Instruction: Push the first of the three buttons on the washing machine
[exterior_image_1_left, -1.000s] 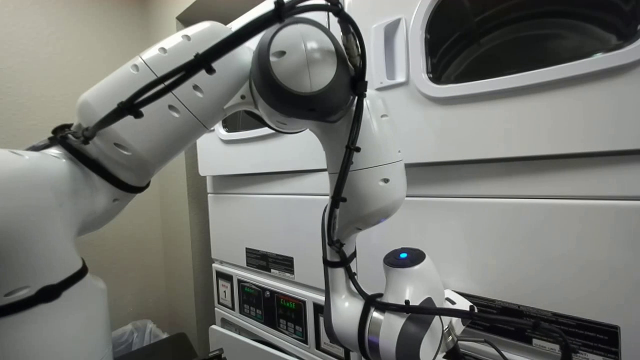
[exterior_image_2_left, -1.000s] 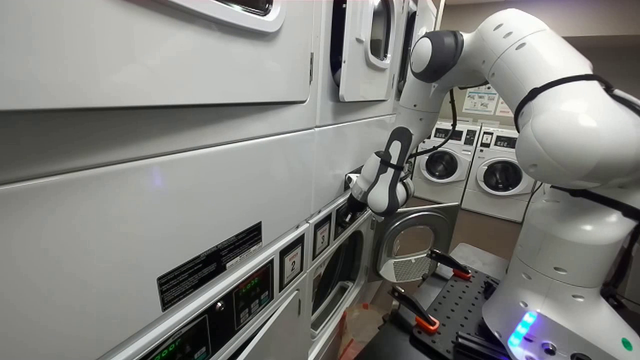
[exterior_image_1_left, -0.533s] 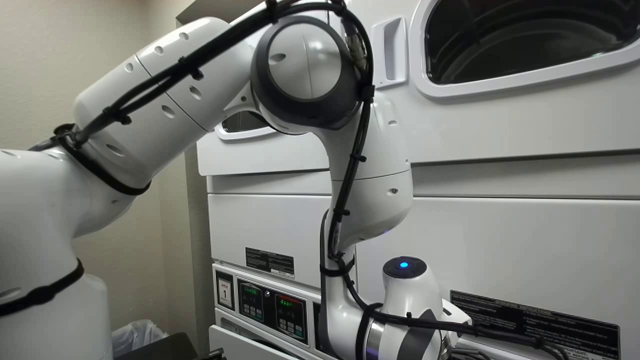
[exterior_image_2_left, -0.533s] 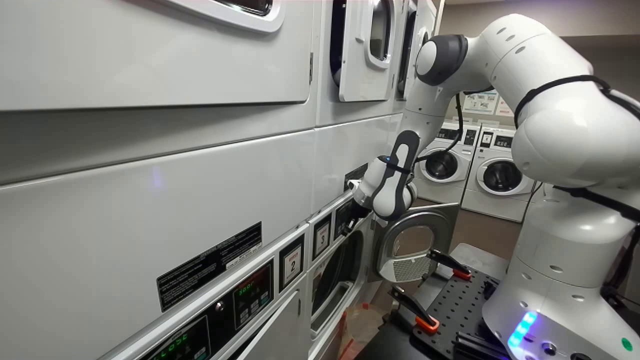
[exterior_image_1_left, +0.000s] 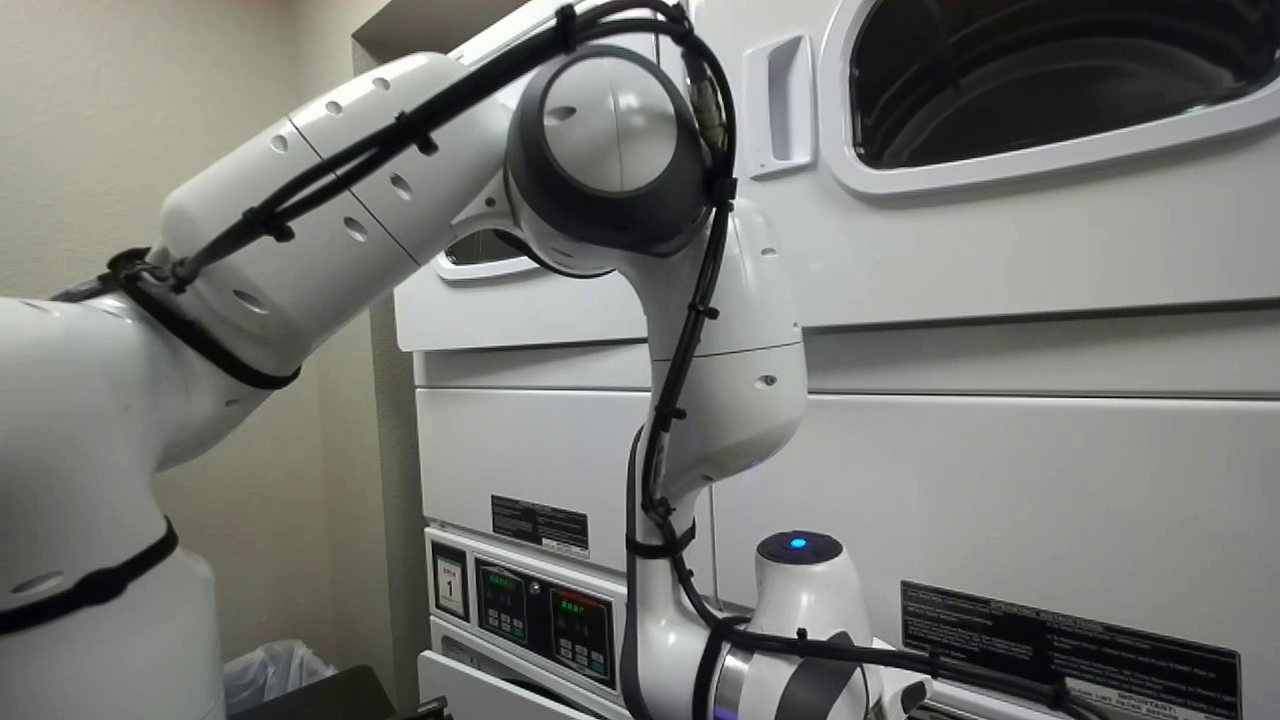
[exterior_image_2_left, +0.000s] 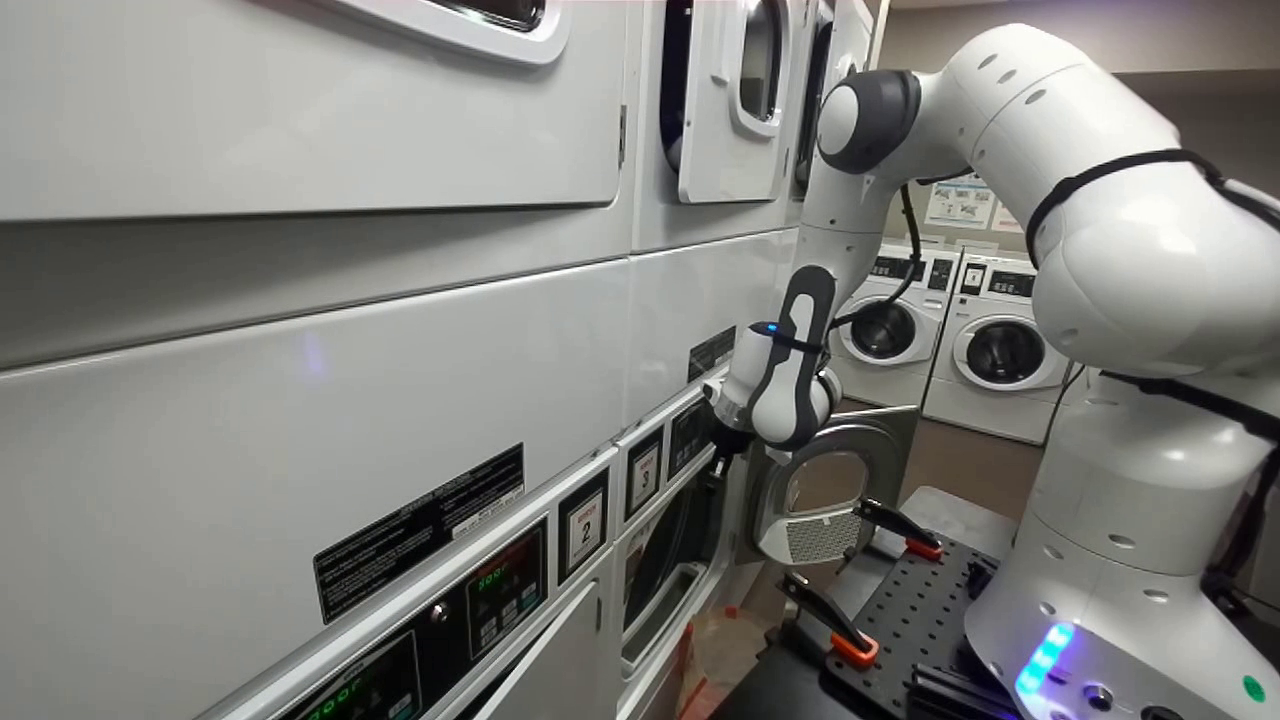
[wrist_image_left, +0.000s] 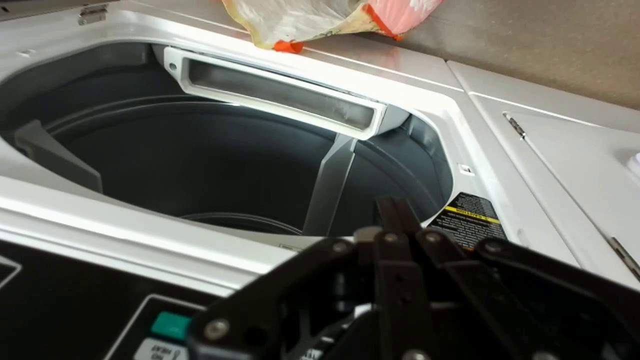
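1. While the gripper (wrist_image_left: 398, 212) is pressed together, it hangs near the open drum (wrist_image_left: 200, 160).
2. Green button (wrist_image_left: 171, 325) and white button (wrist_image_left: 161, 351) sit on control panel (wrist_image_left: 65, 300) of washing machine (wrist_image_left: 150, 235), past clamped edge of tabletop (exterior_image_2_left: 915, 600).

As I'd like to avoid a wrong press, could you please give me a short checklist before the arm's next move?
1. Gripper shut: ok; jaws together, nothing seen between them.
2. Gripper over the control panel: not ok; in the wrist view its fingertips show against the drum, off the panel.
3. Target button identified: cannot tell; a green button and part of a white button show, but which counts as first is unclear.
4. Gripper clear of the open door: cannot tell; depth between them is hard to judge.
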